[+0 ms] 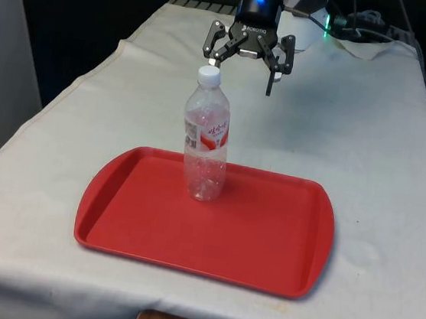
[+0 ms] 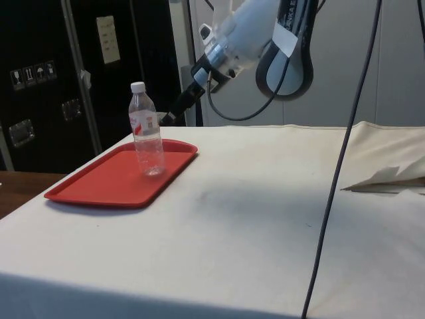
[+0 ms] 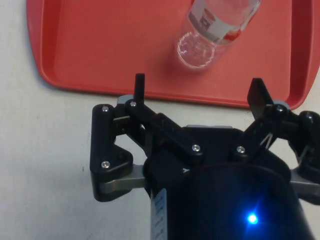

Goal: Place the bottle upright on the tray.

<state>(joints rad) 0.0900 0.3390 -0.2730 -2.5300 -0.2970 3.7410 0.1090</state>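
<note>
Clear plastic bottle with white cap and red label (image 1: pixel 206 134) stands upright on the red plastic tray (image 1: pixel 265 242), far side. Black gripper (image 1: pixel 243 74) hovers behind it, fingers (image 3: pixel 139 86) spread, empty. White-clothed table (image 1: pixel 381 171) otherwise bare nearby; side view shows a black cable (image 2: pixel 345 146) hanging.

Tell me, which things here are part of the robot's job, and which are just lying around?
Part of the job:
- bottle, standing upright
- red tray under it
- gripper, open, behind the bottle

Just lying around:
- white cloth
- cables at the far end
- hanging cable
- dark cabinets
</note>
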